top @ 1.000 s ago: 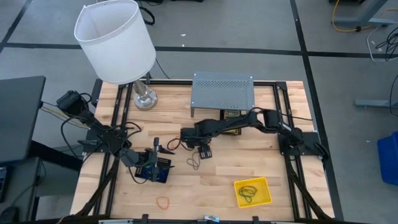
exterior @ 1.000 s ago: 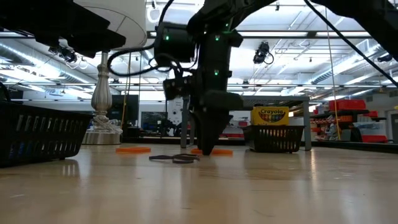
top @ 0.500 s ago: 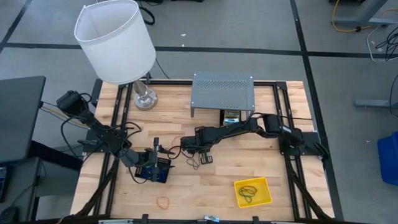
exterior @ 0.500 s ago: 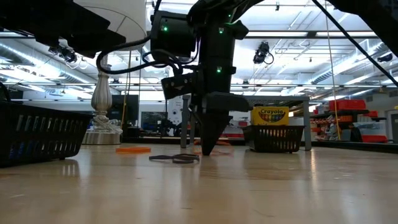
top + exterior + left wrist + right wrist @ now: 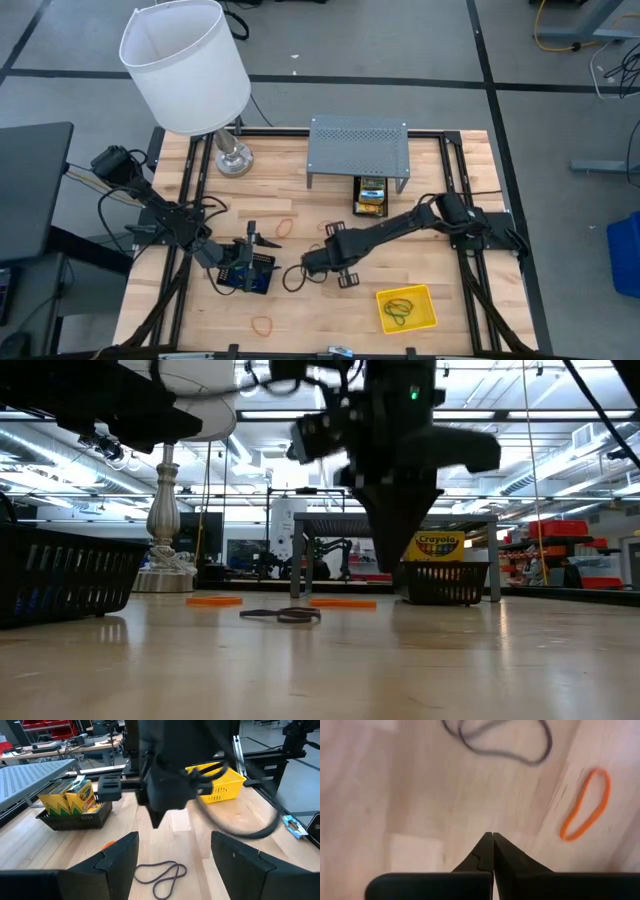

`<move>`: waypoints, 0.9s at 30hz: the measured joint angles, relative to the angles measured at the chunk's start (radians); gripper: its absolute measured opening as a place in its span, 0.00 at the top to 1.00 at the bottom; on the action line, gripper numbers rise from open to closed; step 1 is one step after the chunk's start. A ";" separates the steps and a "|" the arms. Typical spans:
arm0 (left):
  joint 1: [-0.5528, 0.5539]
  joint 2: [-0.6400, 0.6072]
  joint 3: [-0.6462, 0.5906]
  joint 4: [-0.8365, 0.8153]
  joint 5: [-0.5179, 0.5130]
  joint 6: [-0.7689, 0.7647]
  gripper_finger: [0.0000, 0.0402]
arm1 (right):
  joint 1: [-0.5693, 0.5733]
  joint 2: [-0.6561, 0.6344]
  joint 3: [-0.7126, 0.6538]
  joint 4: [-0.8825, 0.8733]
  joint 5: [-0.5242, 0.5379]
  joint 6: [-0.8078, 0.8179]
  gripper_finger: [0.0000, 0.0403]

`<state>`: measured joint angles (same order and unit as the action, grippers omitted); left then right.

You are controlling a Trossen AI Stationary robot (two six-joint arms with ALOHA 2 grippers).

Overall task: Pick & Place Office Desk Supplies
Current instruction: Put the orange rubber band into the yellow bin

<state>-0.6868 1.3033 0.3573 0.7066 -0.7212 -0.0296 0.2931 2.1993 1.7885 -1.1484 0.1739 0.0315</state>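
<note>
Purple rubber-band loop (image 5: 495,740): flat on the wooden table (image 5: 330,310), not held. Right gripper (image 5: 492,851): fingers pressed together on nothing, poised above the boards beside the loop, arm stretched low across the middle. Step judged: a missed pick; next calls for reopening and straddling the band. Left gripper (image 5: 175,855): fingers apart, over a black mesh tray (image 5: 250,275).

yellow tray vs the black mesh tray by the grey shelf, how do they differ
The yellow tray is bright yellow; the black mesh tray is dark. The yellow tray holds green rubber bands, while the black mesh tray holds crayon boxes. The yellow tray sits near the table's front edge; the black mesh tray sits at the grey shelf's front edge. Both are small open trays resting on the wooden table.
</note>
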 joint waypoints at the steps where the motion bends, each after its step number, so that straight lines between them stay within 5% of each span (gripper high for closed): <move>1: 0.000 0.000 0.000 0.000 0.000 0.000 0.37 | 0.002 -0.003 0.000 0.011 0.008 0.006 0.99; 8: 0.000 0.000 0.000 0.000 0.000 -0.008 0.37 | -0.048 0.010 0.002 0.073 -0.007 -0.022 0.86; 19: 0.000 0.000 0.000 -0.002 -0.003 -0.009 0.37 | -0.184 0.013 0.002 0.120 -0.050 -0.135 0.36; 27: 0.000 0.000 0.000 -0.006 -0.001 -0.008 0.37 | -0.256 0.068 0.004 0.135 -0.100 -0.164 0.36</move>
<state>-0.6868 1.3033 0.3573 0.7002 -0.7222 -0.0376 0.0370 2.2676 1.7924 -1.0138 0.0738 -0.1326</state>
